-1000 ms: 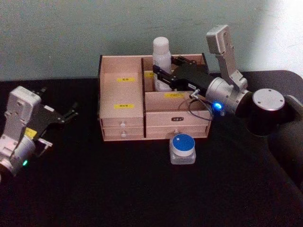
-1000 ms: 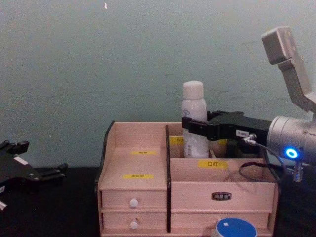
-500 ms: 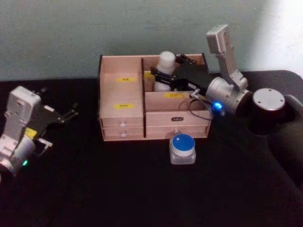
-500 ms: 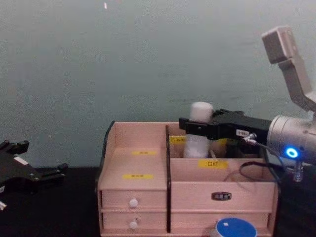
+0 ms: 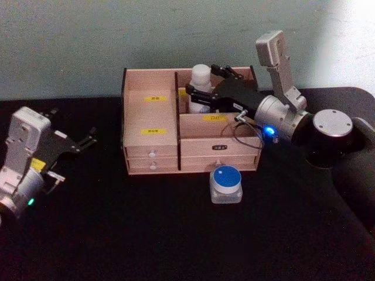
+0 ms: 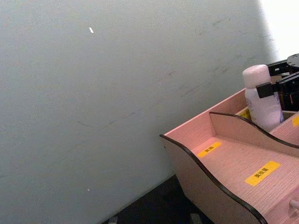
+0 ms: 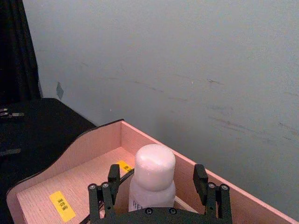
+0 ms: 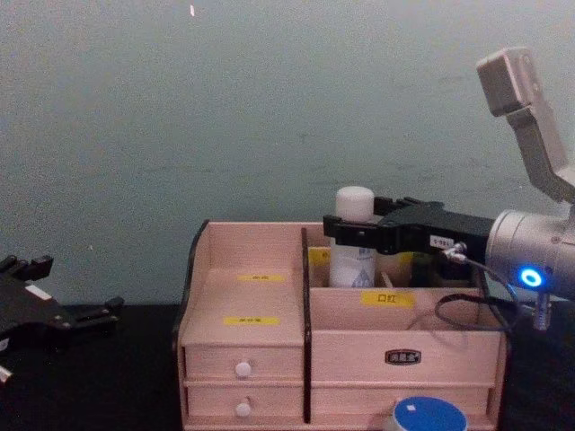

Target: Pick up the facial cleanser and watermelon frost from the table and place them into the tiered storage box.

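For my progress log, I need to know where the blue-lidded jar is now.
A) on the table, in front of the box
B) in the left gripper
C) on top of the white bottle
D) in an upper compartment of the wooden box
A: the watermelon frost stands on the black table, just in front of the lower drawers of the tiered storage box.

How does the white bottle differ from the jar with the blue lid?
The bottle is tall and slim with a white cap; the jar is squat with a wide blue lid. The bottle stands in a back compartment of the wooden organiser, between the right gripper's open fingers; the jar sits on the table before it, untouched. Both stand upright.
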Robot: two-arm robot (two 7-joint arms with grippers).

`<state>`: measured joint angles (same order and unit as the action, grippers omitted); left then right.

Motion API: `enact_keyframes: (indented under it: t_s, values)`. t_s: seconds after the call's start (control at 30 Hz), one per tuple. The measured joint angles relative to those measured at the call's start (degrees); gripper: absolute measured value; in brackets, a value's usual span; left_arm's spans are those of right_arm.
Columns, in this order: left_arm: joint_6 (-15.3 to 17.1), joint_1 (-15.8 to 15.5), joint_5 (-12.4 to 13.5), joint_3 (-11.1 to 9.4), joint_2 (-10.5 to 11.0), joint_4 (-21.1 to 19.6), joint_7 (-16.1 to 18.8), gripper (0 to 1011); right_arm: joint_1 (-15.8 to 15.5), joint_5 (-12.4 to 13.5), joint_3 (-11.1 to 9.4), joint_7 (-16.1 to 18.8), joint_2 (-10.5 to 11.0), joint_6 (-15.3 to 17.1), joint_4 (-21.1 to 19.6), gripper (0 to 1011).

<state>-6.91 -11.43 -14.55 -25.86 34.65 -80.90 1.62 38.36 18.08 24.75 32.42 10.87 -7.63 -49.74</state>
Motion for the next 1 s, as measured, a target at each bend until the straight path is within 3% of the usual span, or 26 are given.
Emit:
enact_keyframes:
  t_s: [0.43, 0.7, 1.0]
  values:
    - [0.0, 0.0, 0.0, 0.0, 0.0, 0.0, 0.0, 1001, -0.03, -0.02, 0.0, -0.04, 0.02, 0.02, -0.1, 1000]
    - [0.0, 0.0, 0.0, 0.0, 0.0, 0.0, 0.0, 1001, -2.45, -0.66, -0.38, -1.73, 1.5, 0.99, -5.79, 1000]
    - [0.0, 0.0, 0.0, 0.0, 0.0, 0.0, 0.0, 1001, -7.66, -0.88, -1.65, -3.91, 4.99, 3.27, -16.16, 1000]
